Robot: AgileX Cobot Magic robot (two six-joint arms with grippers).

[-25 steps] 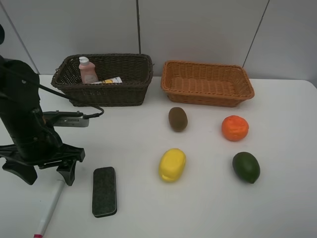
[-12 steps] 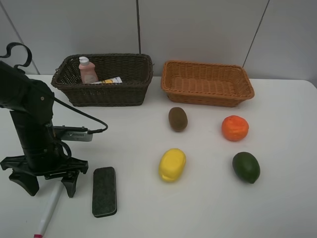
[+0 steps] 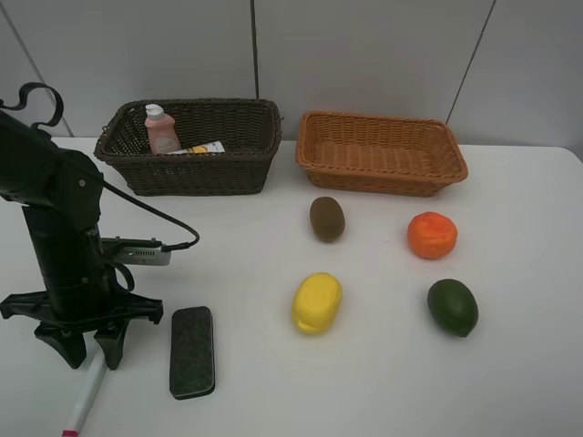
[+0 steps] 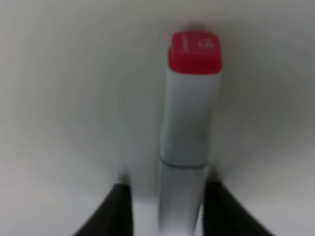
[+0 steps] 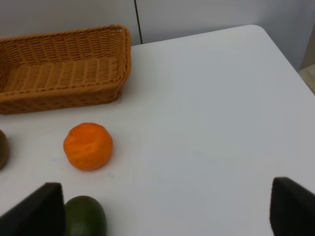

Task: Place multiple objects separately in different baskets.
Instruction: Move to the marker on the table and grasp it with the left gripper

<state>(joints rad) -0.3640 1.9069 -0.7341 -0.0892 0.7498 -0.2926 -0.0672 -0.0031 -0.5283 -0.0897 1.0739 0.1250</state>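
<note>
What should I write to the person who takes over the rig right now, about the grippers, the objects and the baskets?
Left gripper: open, fingers on either side of the white-and-red marker, which lies on the table; not yet closed.
Right gripper: open, empty, above the table near the orange and the avocado.
Done: pink bottle and white-and-yellow tube are in the dark brown basket.
Left: marker, eraser block, kiwi, lemon, orange and avocado are on the table. The orange-tan basket holds nothing.
</note>
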